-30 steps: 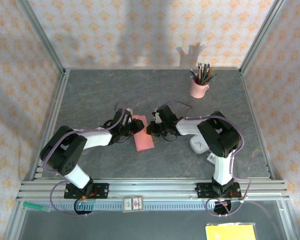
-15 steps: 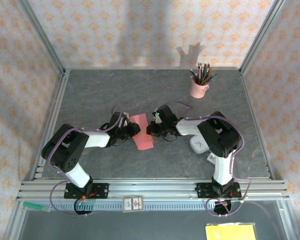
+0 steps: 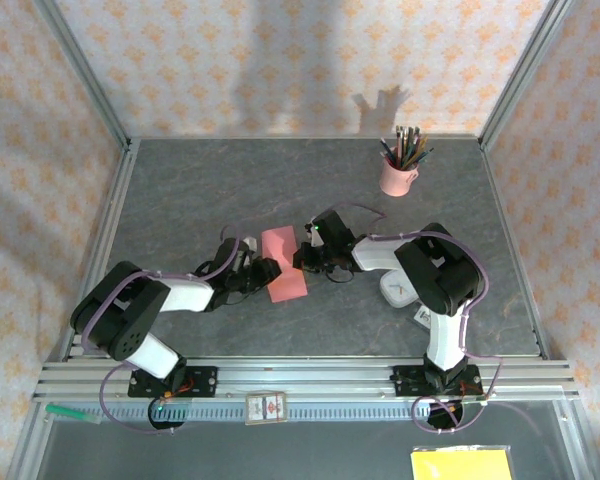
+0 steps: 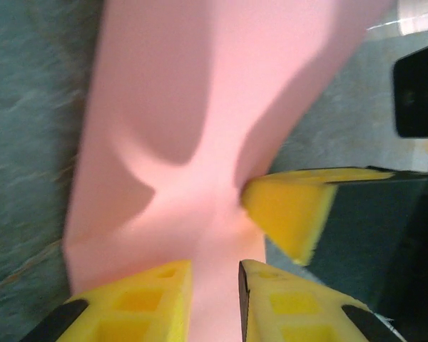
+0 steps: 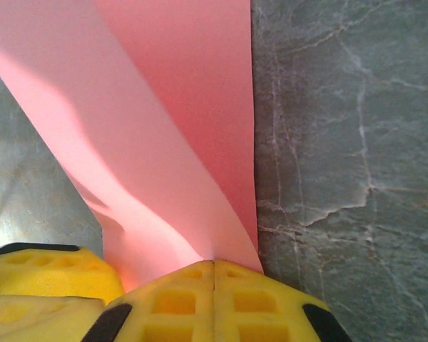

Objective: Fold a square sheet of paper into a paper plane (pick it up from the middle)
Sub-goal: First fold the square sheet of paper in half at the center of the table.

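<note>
Left claw (image 3: 267, 272) now nearer, lower.

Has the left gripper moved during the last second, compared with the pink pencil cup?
Yes. In the top view the left gripper has slid toward the near table edge, farther from the pencil cup, along the left side of the pink paper.

The square sheet of paper (image 3: 285, 264) is salmon-pink and folded into a long narrow strip — it lies near the middle of the table, its long axis running roughly from 12 to 5 o'clock. Up close it bows and buckles along a lengthwise crease.
</note>
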Robot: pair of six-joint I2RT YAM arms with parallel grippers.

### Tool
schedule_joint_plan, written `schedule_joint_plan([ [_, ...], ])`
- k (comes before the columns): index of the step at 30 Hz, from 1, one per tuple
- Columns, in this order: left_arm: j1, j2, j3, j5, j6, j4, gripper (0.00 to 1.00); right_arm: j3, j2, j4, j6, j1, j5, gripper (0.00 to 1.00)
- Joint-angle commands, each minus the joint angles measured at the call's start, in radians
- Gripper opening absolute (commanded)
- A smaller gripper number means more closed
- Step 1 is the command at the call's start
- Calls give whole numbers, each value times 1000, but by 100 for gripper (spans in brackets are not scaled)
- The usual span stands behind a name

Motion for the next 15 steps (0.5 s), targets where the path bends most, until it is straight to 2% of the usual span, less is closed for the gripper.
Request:
schedule_joint_plan([
  [1,1,24,-15,-11,-1,37,27,-44,81,-135,-7,4,144,0],
  [9,-14,-77,-41,36,-35,81,30,-50,77,-134,-3,4,147,0],
  [15,-50,-90,-71,45,-73,107,30,-52,78,-134,-2,4,148,0],
])
